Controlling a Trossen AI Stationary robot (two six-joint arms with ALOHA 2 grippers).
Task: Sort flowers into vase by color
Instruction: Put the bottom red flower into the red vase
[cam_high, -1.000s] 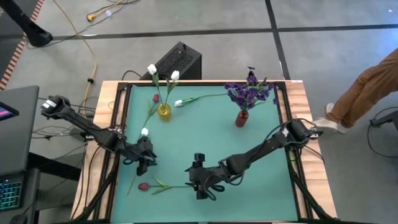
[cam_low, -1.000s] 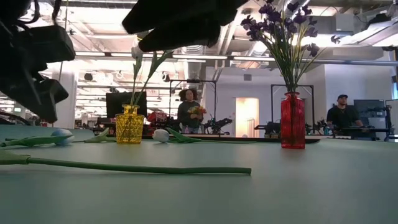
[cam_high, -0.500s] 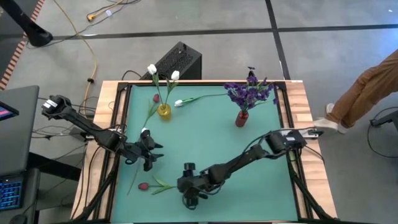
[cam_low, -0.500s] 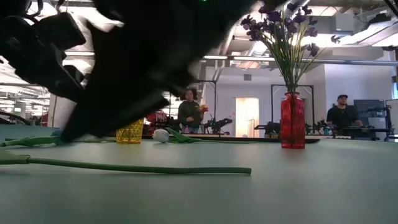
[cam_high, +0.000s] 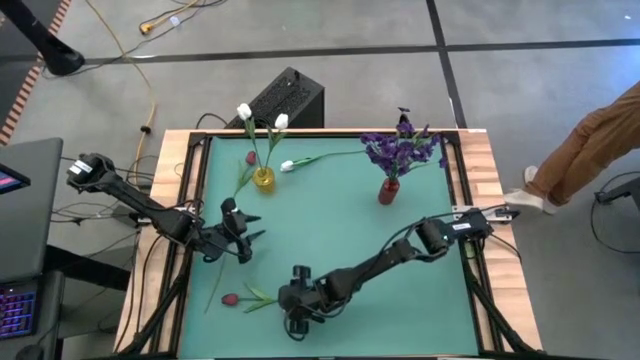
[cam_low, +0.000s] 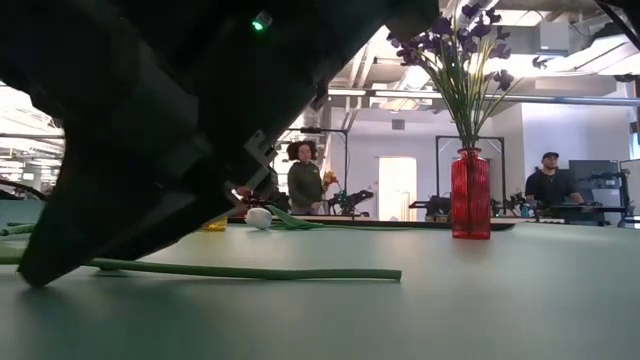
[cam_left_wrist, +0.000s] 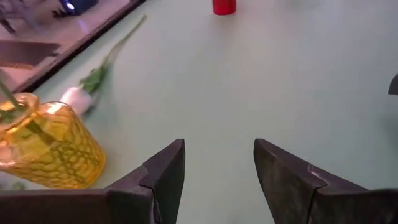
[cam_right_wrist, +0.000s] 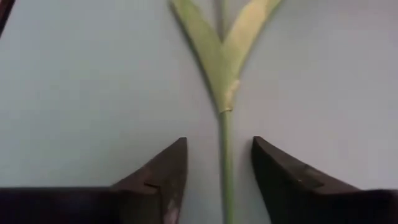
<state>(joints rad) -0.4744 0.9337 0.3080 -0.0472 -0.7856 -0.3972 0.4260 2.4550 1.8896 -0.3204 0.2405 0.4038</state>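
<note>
A dark red tulip (cam_high: 231, 299) lies flat near the table's near-left corner, its stem (cam_right_wrist: 224, 143) running rightward. My right gripper (cam_high: 287, 301) is down at the table and open, one finger on each side of that stem just below the leaves (cam_right_wrist: 217, 37), without touching it. My left gripper (cam_high: 245, 236) is open and hovers left of centre, pointing rightward across the table. That vase (cam_high: 263, 179) holds two white tulips (cam_high: 244, 110). The red vase (cam_high: 388, 191) holds the purple spray (cam_high: 403, 148). Another white tulip (cam_high: 288, 165) lies on the table beside the yellow vase.
A second dark red tulip (cam_high: 250, 157) lies left of the yellow vase. A black box (cam_high: 285, 97) sits beyond the far edge. A person's leg (cam_high: 590, 140) shows past the right edge. In the low view my right arm (cam_low: 150, 130) blocks the left half.
My right gripper has moved toward the table's left and down, coming to straddle the lying red tulip's stem. My left gripper has shifted slightly toward the far edge and turned to point rightward across the table. No flower has moved.
</note>
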